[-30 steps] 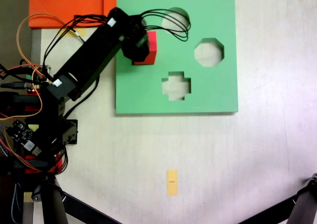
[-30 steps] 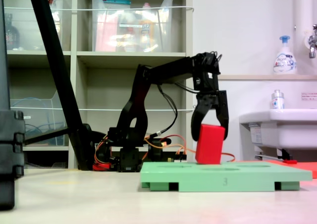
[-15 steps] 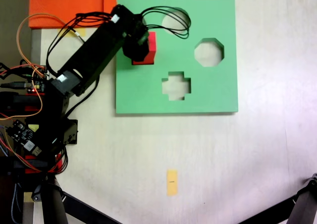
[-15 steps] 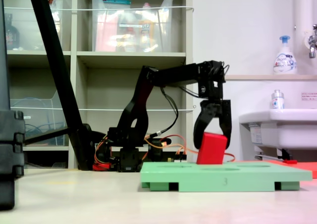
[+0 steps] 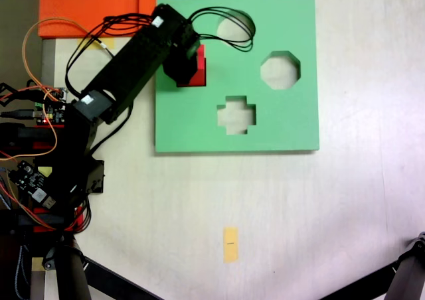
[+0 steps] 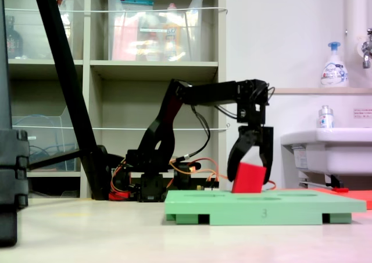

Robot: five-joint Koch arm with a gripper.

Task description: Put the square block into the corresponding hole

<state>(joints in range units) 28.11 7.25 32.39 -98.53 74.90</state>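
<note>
The red square block stands tilted on the green foam board, its lower part sunk below the board's top face. My gripper straddles it from above, shut on the square block. From above, the gripper covers most of the block; red shows along the block's right and lower edges. The square hole lies under the block and gripper near the board's upper left, so its outline is hidden.
The board also has a round cutout, an octagonal cutout and a cross-shaped cutout. A yellow paper strip lies on the table below. An orange sheet and the arm's base with wiring sit at the left.
The gripper has come down with the block. The block has dropped lower into the board, and less red shows from above.
</note>
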